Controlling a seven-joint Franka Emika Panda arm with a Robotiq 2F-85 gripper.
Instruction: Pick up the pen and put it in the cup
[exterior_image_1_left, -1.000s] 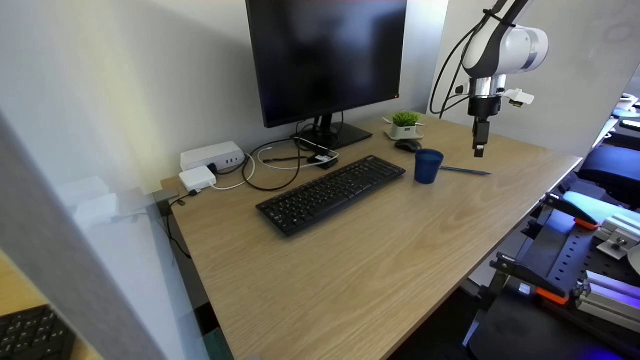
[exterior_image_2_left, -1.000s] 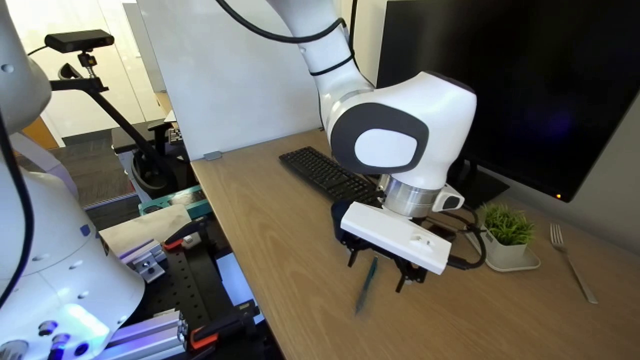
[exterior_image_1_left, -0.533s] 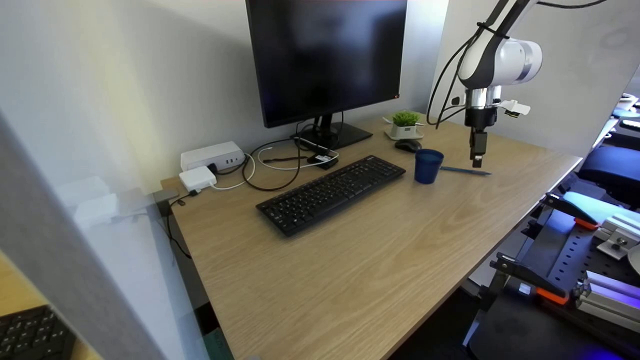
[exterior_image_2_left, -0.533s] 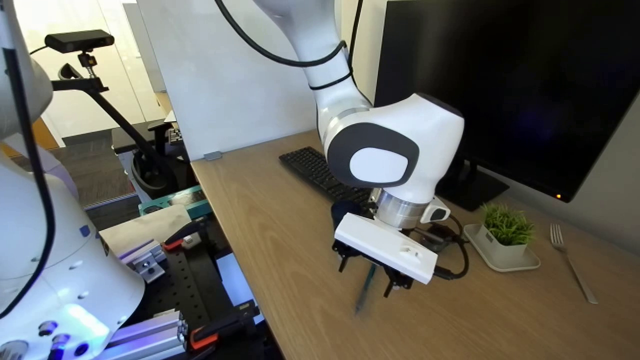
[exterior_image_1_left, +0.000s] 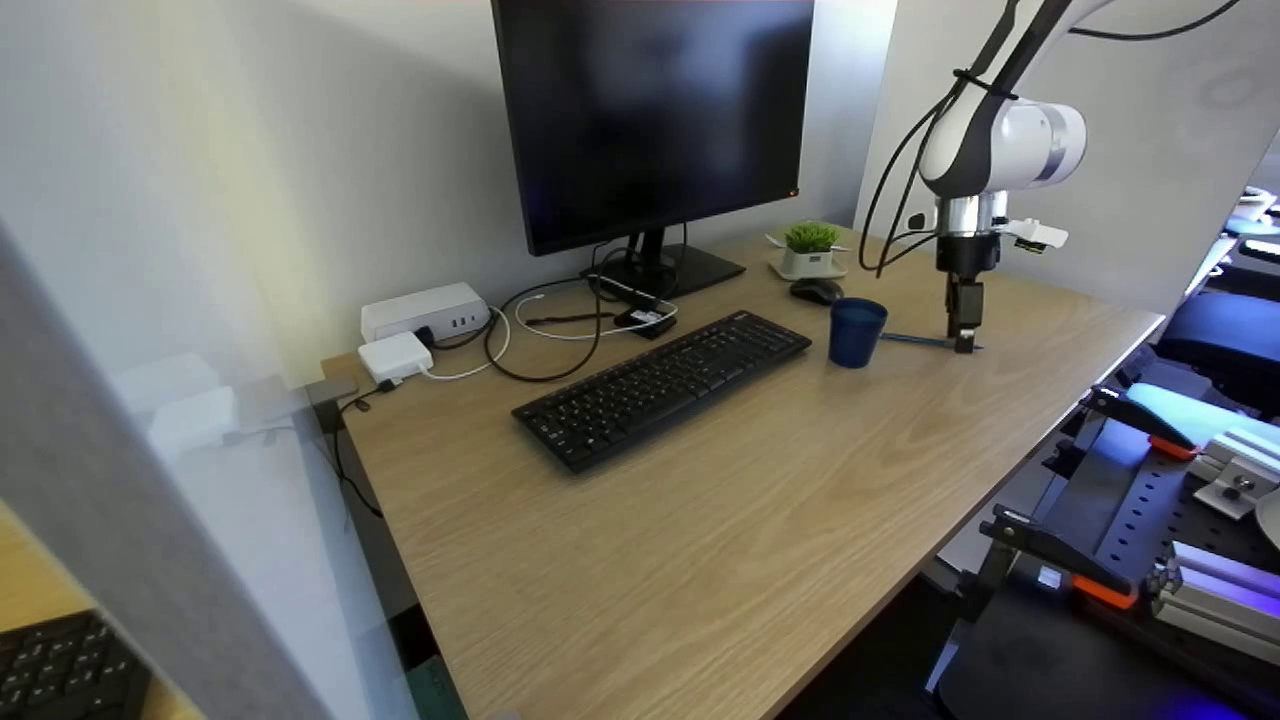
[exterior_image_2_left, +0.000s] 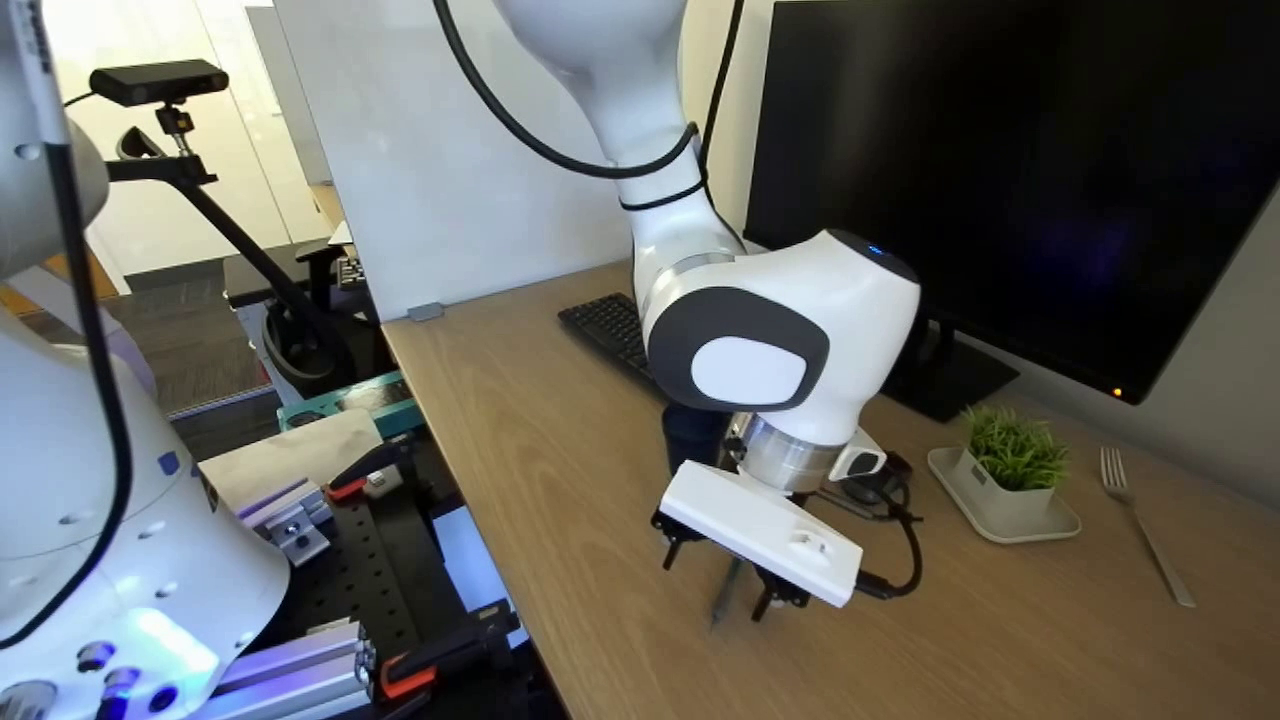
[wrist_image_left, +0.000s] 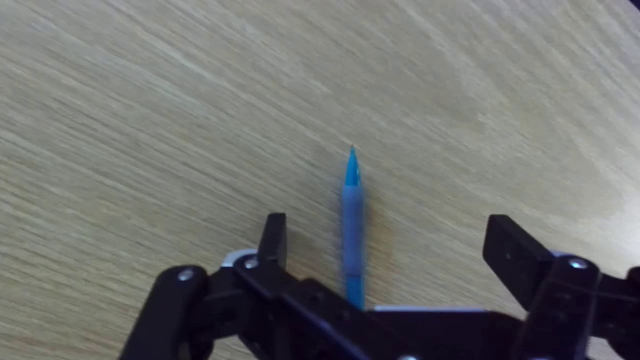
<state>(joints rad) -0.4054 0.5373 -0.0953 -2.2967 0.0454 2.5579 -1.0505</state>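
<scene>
The blue pen (wrist_image_left: 353, 225) lies flat on the desk, its tip toward the top of the wrist view and its rear end hidden by the gripper. It also shows in both exterior views (exterior_image_1_left: 915, 340) (exterior_image_2_left: 724, 594). My gripper (wrist_image_left: 387, 222) is open and low over the pen, one finger on each side. The pen is nearer the left finger and touches neither. In the exterior views the gripper (exterior_image_1_left: 963, 345) (exterior_image_2_left: 715, 588) is at desk level or just above; I cannot tell if the fingertips touch. The dark blue cup (exterior_image_1_left: 856, 335) stands upright near the pen's rear end, partly hidden by the arm in an exterior view (exterior_image_2_left: 692, 436).
A black keyboard (exterior_image_1_left: 665, 390) lies beside the cup. A mouse (exterior_image_1_left: 817, 291) and a white pot with a green plant (exterior_image_1_left: 808, 255) are behind it. A fork (exterior_image_2_left: 1145, 535) lies past the plant. A monitor (exterior_image_1_left: 660, 120) and loose cables (exterior_image_1_left: 540, 378) stand along the wall.
The arm has moved down toward the desk, and the open gripper has come from above the pen to around it. The pen and the cup have not moved.
</scene>
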